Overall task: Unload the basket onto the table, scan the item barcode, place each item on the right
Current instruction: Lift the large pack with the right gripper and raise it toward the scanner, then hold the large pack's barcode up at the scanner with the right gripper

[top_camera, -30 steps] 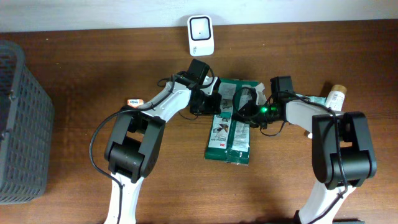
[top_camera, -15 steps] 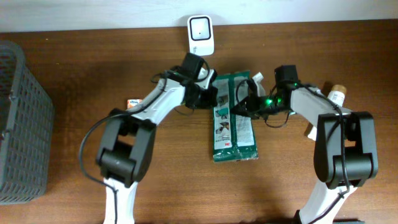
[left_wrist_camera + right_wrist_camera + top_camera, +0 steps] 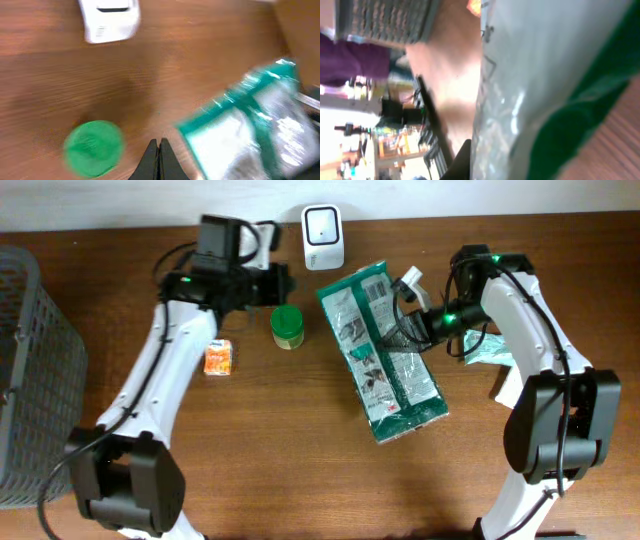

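Note:
The item, a green and silver packet (image 3: 380, 350), is held slanted above the table's middle, its top end with a white label near the white scanner (image 3: 322, 223) at the back edge. My right gripper (image 3: 408, 330) is shut on the packet's middle. In the right wrist view the packet (image 3: 545, 75) fills the right half of the frame, and one dark finger (image 3: 462, 160) presses its side. My left gripper (image 3: 283, 282) is shut on nothing, left of the scanner and apart from the packet. In the left wrist view its closed tips (image 3: 157, 160) hang over bare wood, with the packet (image 3: 250, 130) to the right and the scanner (image 3: 110, 20) above.
A round green lid (image 3: 287, 327) sits just left of the packet, also the green lid (image 3: 94, 148) in the left wrist view. A small orange packet (image 3: 218, 358) lies further left. A grey basket (image 3: 30, 380) stands at the left edge. Pale items (image 3: 492, 352) lie under the right arm.
My right gripper has closed on the packet and swung it slanted, its top end toward the scanner. The left arm has pulled back up and left, uncovering the green lid.

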Robot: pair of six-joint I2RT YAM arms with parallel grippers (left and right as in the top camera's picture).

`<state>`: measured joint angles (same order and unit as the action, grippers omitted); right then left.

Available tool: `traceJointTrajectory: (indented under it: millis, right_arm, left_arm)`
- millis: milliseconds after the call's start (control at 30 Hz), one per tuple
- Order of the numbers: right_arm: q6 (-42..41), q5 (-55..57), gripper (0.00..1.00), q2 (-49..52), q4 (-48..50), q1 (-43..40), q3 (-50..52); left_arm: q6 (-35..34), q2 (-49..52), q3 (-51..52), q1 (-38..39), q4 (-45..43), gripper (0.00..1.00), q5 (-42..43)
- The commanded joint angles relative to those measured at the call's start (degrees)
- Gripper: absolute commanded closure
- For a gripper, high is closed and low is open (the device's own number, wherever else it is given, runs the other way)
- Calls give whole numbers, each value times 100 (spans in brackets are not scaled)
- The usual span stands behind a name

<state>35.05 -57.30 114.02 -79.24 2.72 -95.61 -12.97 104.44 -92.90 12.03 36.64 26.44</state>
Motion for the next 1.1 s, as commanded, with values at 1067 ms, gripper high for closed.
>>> traceJointTrajectory:
  millis: [1067]
  right_arm:
    - [-507,-1462,96,-1652,304,1080,-1346]
  left_arm:
    - [68,-33,2,-1211,592,100,-2479]
